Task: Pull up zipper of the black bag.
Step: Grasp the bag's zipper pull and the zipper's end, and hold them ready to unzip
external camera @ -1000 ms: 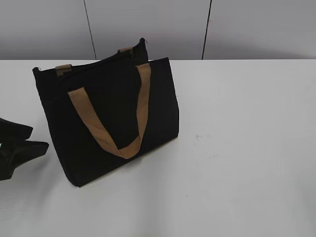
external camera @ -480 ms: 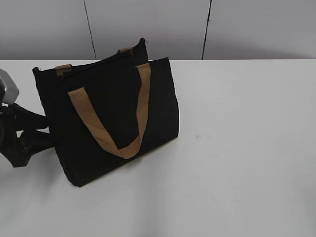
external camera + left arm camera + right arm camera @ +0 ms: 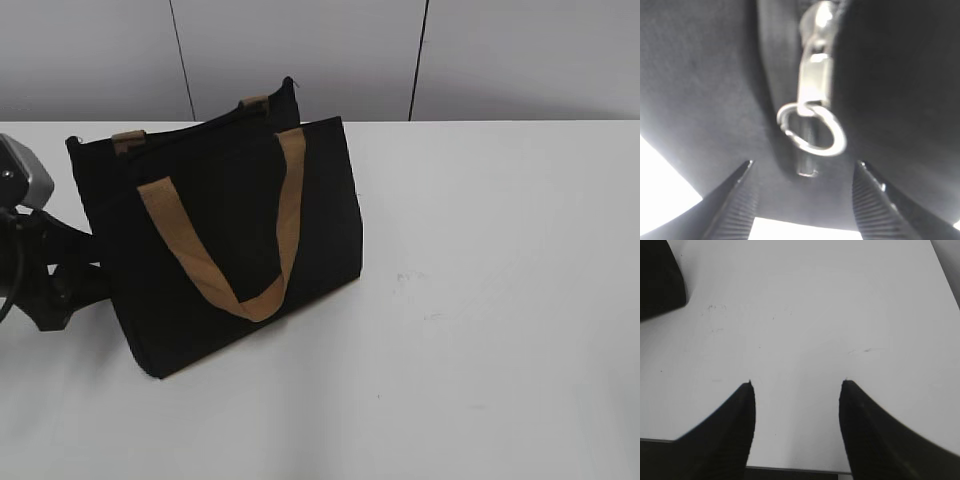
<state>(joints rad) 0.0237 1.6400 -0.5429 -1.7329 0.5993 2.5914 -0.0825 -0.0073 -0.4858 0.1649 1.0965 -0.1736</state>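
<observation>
Left tool spread wide, nose to the bag standing on the tabletop, ring pull of the zipper dangling just ahead. Risk: pinching fabric, or the ring slipping. Right tool gapes idle.

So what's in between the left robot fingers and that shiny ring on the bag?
Nothing but black bag fabric. In the left wrist view the open left fingers sit just short of the ring pull, not touching it.
</observation>
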